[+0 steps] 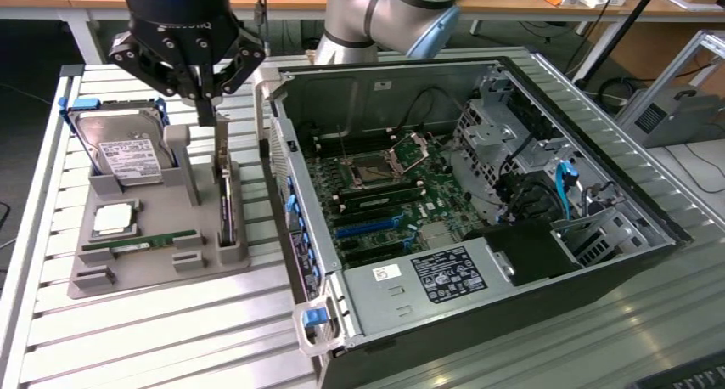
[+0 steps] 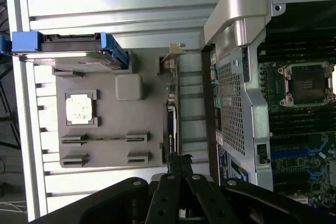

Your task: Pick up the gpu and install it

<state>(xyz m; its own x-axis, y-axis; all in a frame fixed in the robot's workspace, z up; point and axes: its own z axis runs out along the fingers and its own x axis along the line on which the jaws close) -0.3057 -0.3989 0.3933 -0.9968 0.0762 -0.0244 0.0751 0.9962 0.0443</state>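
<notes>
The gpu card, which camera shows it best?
The exterior view: the gpu stands on edge in the gray tray, its side showing at a slant. The wrist view looks down on its thin top edge, close by the gripper.

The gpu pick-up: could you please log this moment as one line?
gripper shut | over end of gpu, contact unclear | gpu on edge in grey tray | computer case open, gpu not installed
</notes>
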